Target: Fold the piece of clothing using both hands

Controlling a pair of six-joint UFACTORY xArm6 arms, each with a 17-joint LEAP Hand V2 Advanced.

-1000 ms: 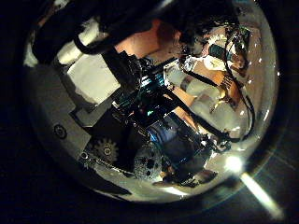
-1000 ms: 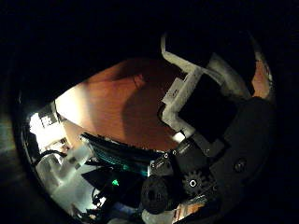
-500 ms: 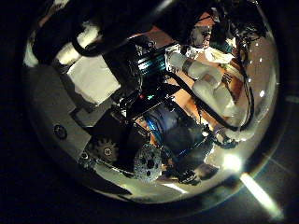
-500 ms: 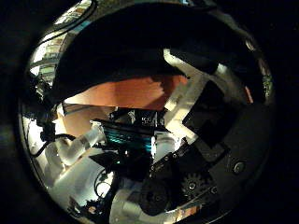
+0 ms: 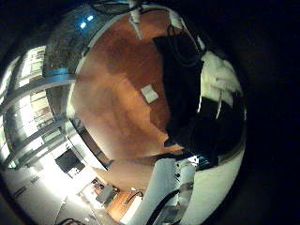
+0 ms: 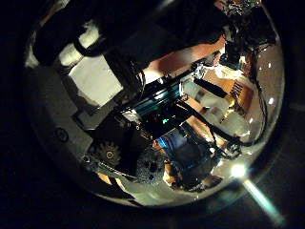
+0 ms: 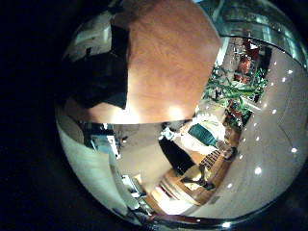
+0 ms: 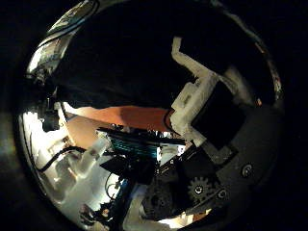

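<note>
Cloth now fills far more of the right thumb side palm view than it did a second ago: the garment [image 8: 125,58] hangs as a broad dark sheet over most of the picture. Only a thin strip of the surface [image 8: 125,117] shows below it. We take this to mean the right robot hand [image 8: 207,106] has come in close under or against the fabric, probably to carry a fold across. Its blocky fingers sit at the cloth's edge, but we cannot tell whether they are clamped on it or apart.

From the left little finger side, the left robot hand [image 5: 220,80] lies against the same garment, which hangs in a draped sheet, partly lifted off the surface. Its grip is likewise unclear to us. A small flat square [image 5: 150,94] rests on the bare surface beside the garment.

The fabric looks limp, matte and thick enough to drape heavily. The surface looks like smooth polished wood with a slight sheen
</note>
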